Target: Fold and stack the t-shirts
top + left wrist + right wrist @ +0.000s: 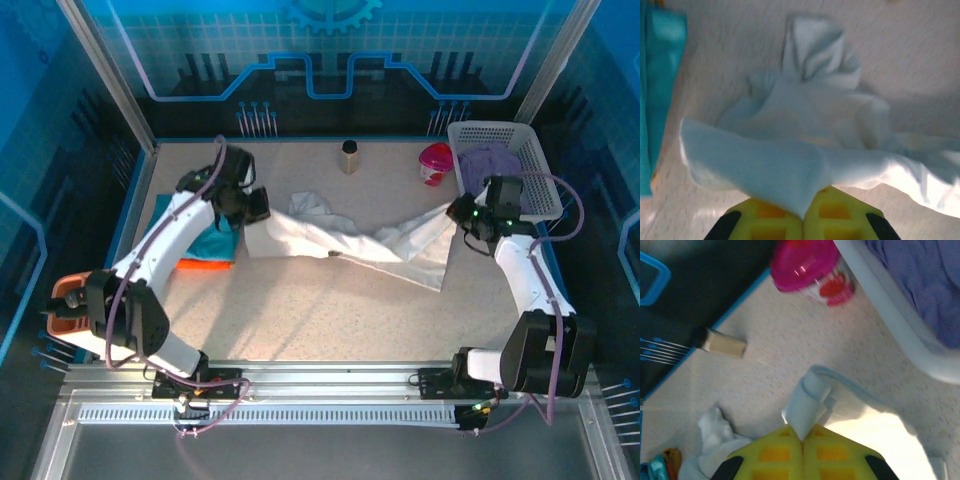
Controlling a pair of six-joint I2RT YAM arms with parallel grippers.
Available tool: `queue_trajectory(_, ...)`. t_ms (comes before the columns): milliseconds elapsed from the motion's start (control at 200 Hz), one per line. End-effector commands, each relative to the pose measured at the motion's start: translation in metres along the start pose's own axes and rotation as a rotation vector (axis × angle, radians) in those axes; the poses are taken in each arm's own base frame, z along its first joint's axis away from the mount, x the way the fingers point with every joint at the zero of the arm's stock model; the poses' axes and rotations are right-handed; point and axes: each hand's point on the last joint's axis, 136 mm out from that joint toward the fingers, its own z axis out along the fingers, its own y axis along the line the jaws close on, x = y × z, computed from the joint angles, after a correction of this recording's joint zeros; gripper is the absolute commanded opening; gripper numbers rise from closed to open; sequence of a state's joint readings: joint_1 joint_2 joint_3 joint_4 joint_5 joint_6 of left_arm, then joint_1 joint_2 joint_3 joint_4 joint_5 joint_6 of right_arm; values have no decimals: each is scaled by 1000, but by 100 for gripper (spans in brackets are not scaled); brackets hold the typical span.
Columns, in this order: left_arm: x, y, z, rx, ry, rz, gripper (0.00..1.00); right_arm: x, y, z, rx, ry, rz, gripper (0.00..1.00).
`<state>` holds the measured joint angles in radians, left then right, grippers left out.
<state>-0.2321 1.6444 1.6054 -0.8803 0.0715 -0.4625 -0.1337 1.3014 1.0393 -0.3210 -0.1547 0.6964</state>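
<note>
As arms reach forward, left hand, right hand pinching white t-shirt

No readable text, it seems.

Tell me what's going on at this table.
Two robot arms are working on the white shirt. The left gripper is shut on one edge and the right gripper on another, so the cloth is stretched between them, its middle sagging onto the table. It is not folded yet. A teal shirt lies on an orange shirt at the left. The basket at the back right holds purple cloth.
</note>
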Motion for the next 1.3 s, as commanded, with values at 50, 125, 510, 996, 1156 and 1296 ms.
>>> queue_trajectory(50, -52, -5, -27, -25, -78, 60, 0, -46, 36, -22, -50, -128, -29, 0)
queue_trajectory(125, -65, -10, -40, -20, -102, 64, 0, -57, 50, -33, -76, -145, -47, 0)
queue_trajectory(510, 18, 33, -44, -63, -11, 14, 0, 99, -19, -70, 19, 232, 69, 0)
queue_trajectory(996, 106, 86, 2, -125, 160, -48, 0, 192, -74, -63, 130, 462, 132, 6)
queue_trajectory(1156, 105, 89, 10, -134, 157, -41, 0, 175, -65, -18, 100, 471, 147, 15)
queue_trajectory(1296, 106, 88, 16, -122, 162, -49, 0, 150, -55, 13, 89, 461, 122, 38)
